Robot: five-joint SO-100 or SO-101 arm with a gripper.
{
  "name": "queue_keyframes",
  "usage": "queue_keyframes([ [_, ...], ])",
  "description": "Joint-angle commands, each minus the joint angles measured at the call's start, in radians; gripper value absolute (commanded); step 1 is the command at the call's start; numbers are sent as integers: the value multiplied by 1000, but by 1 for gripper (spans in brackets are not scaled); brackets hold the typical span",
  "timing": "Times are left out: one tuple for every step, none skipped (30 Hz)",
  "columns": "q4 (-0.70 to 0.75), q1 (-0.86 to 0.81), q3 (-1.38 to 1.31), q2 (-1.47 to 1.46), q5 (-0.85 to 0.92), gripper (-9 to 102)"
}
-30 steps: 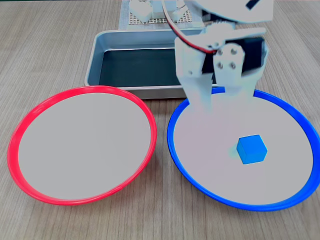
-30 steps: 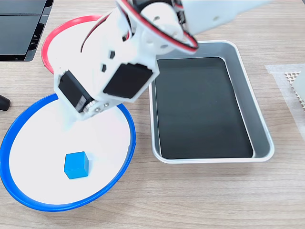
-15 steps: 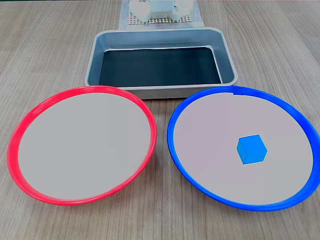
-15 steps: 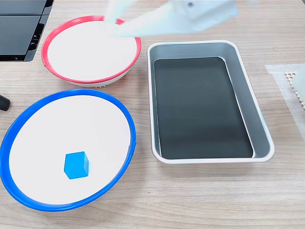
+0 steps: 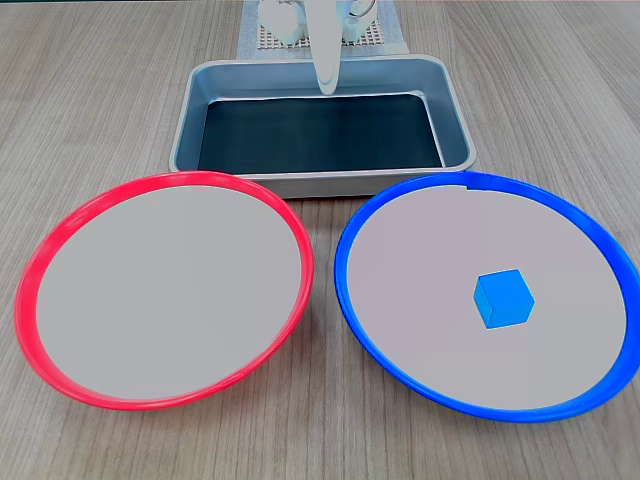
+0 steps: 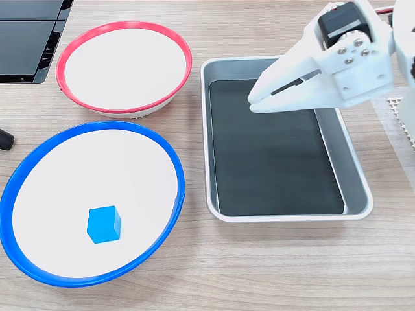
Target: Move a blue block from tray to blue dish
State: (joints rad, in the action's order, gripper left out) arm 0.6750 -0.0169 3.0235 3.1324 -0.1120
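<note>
In a fixed view from the front, you see the small bright blue cube (image 5: 503, 298) lying inside the large round blue-rimmed dish (image 5: 352, 305), right of its middle, with plain faces and one corner toward the camera. The rectangular silver-grey metal tray (image 5: 188, 128) behind has a bare dark floor.

In a fixed view from the side, the white pincer (image 6: 253, 102) hangs above the tray, nearly pressed together and holding nothing. The cube (image 6: 104, 224) rests in the dish (image 6: 170, 162) on the wooden surface (image 6: 272, 265). I judge the delivery finished; your next move is only to park the arm.
</note>
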Motion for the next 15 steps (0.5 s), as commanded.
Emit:
queue_keyframes([
  [101, -8, 0, 48, -12, 0],
  [140, -8, 0, 64, -14, 0],
  [175, -9, 0, 78, -20, 0],
  [195, -11, 0, 95, -29, 0],
  [212, -12, 0, 107, -37, 0],
  [232, -12, 0, 124, -44, 0],
  [264, -12, 0, 150, -51, 0],
  [305, -14, 0, 184, -54, 0],
  [327, -12, 0, 196, -54, 0],
  [325, -12, 0, 196, -54, 0],
  [325, -12, 0, 196, -55, 0],
  [325, -12, 0, 196, -55, 0],
  [325, -12, 0, 196, -54, 0],
  [325, -11, 0, 196, -54, 0],
  [325, -11, 0, 196, -54, 0],
])
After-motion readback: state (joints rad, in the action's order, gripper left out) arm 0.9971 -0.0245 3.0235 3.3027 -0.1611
